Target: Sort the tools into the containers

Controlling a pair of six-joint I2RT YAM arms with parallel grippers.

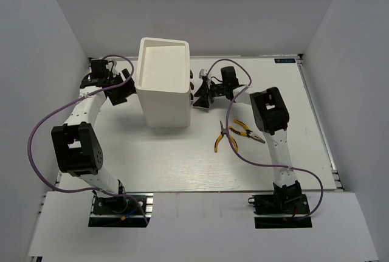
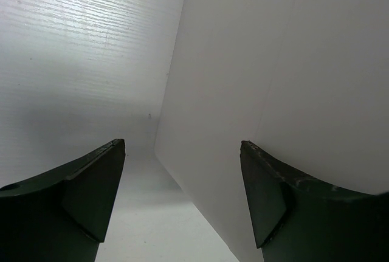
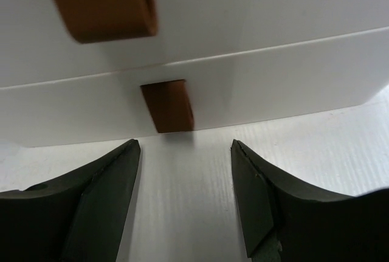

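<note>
1. Both jaws stand wide and empty: right jaws face the lower drawer handle (image 3: pixel 167 105) of the cabinet (image 1: pixel 163 82), left jaws sit beside its opposite wall.
2. Likely step: opening a drawer. Next, close on that handle and pull straight.
3. Yellow pliers (image 1: pixel 220 137) and a second pair (image 1: pixel 248 131) lie on the desk (image 1: pixel 182 165).
4. Blue label (image 1: pixel 284 61): unreadable.
</note>
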